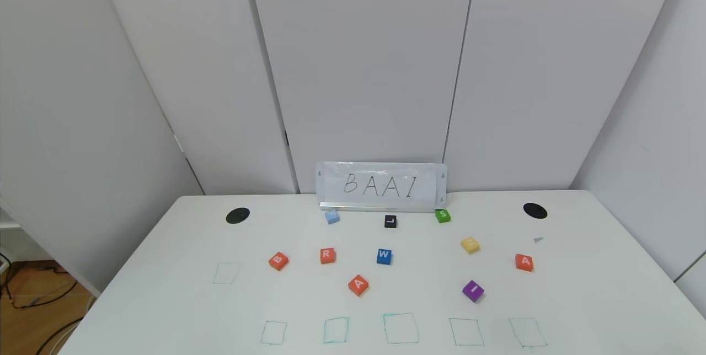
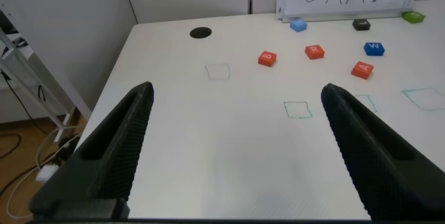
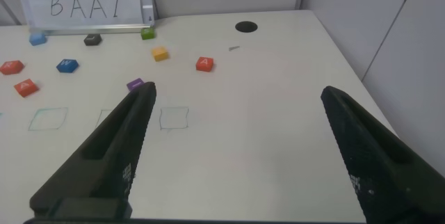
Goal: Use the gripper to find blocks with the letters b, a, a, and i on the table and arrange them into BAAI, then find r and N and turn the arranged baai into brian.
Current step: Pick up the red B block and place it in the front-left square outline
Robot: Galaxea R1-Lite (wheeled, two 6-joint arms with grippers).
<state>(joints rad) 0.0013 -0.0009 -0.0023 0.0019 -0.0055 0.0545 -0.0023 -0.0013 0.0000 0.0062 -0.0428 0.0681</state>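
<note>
On the white table (image 1: 165, 300) lie orange-red blocks B (image 1: 278, 260), A (image 1: 358, 285) and a second A (image 1: 524, 262), a purple I (image 1: 472, 291) and the orange-red R (image 1: 327, 256). Neither gripper shows in the head view. In the left wrist view my left gripper (image 2: 236, 154) is open and empty over the table's near left part, with B (image 2: 267, 58), R (image 2: 314, 51) and A (image 2: 362, 69) farther off. In the right wrist view my right gripper (image 3: 236, 154) is open and empty over the near right part, short of A (image 3: 204, 64) and I (image 3: 135, 84).
A BAAI sign (image 1: 381, 186) stands at the back. Near it lie light blue (image 1: 331, 216), black L (image 1: 390, 221) and green S (image 1: 442, 215) blocks; blue W (image 1: 384, 256) and yellow (image 1: 470, 245) blocks lie mid-table. Several green drawn squares (image 1: 401, 328) line the front; two black holes (image 1: 237, 215) sit at the back.
</note>
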